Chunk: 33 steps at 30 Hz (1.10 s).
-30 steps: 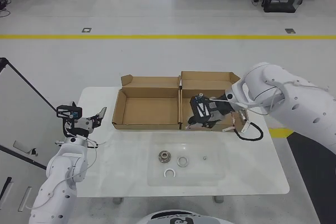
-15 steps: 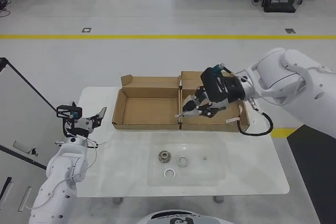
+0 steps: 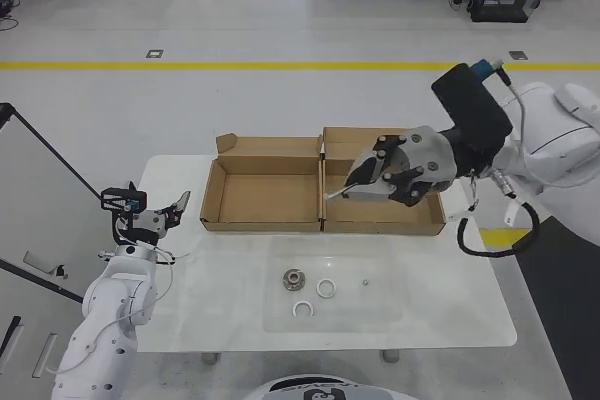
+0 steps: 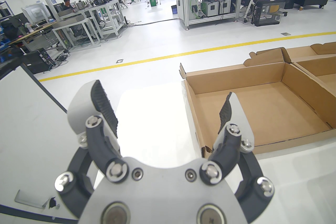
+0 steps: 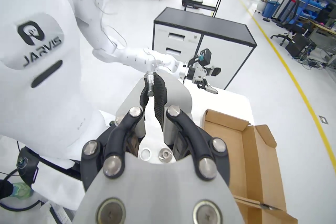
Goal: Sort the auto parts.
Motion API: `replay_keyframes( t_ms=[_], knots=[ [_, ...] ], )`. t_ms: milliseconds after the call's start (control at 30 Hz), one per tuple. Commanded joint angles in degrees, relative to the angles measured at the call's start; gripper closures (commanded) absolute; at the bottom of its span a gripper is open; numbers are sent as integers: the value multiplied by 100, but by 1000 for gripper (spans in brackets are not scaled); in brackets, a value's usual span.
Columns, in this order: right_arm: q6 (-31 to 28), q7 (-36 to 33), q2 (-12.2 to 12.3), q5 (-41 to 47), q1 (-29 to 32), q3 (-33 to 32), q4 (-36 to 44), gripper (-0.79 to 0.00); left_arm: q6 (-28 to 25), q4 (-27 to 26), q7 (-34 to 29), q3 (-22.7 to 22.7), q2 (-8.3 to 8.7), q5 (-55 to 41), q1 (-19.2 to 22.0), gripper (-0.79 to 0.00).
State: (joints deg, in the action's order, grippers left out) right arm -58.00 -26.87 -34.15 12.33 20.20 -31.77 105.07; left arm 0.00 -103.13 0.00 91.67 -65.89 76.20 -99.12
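My right gripper point(image 3: 338, 187) hangs over the left end of the right cardboard box point(image 3: 432, 222), shut on a small threaded metal bolt point(image 5: 148, 85) that stands out past its fingertips point(image 5: 158, 84). The left cardboard box point(image 3: 265, 200) beside it holds nothing. On the table in front of the boxes lie a metal bearing point(image 3: 294, 277), a white ring point(image 3: 327, 288), a white half ring point(image 3: 303, 309) and a tiny nut point(image 3: 366, 282). My left gripper point(image 4: 165, 101) stands open at the table's left edge, with nothing between its fingers, pointing to the back, past the left box point(image 4: 265, 107).
The white table point(image 3: 450, 300) has free room on its right and front. A grey cabinet point(image 5: 202, 38) stands off the table's left side, behind the left gripper point(image 5: 207, 83). The bearing point(image 5: 165, 154) and the white ring point(image 5: 145, 154) lie below my right gripper.
My right arm has risen out of the right box and swung back, tilting its gripper up over the box's left end. The left arm has not moved.
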Motion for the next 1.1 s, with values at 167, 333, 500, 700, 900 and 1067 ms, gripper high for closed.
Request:
replay_keyframes(
  t_ms=[167, 333, 500, 700, 900, 1067],
  knots=[
    [0, -1281, 9, 1926, 649, -1085, 121, 0, 0, 0, 0, 0, 0, 0, 0, -785],
    [0, -1943, -138, 2943, 1207, -1829, 207, 0, 0, 0, 0, 0, 0, 0, 0, -785],
    [0, -1943, -241, 3246, 1535, -2121, 295, 0, 0, 0, 0, 0, 0, 0, 0, -785],
    [0, -1943, -241, 3246, 1535, -2121, 295, 0, 0, 0, 0, 0, 0, 0, 0, -785],
    [0, -1943, -241, 3246, 1535, -2121, 295, 0, 0, 0, 0, 0, 0, 0, 0, -785],
    [0, -1943, -241, 3246, 1535, -2121, 295, 0, 0, 0, 0, 0, 0, 0, 0, -785]
  ],
)
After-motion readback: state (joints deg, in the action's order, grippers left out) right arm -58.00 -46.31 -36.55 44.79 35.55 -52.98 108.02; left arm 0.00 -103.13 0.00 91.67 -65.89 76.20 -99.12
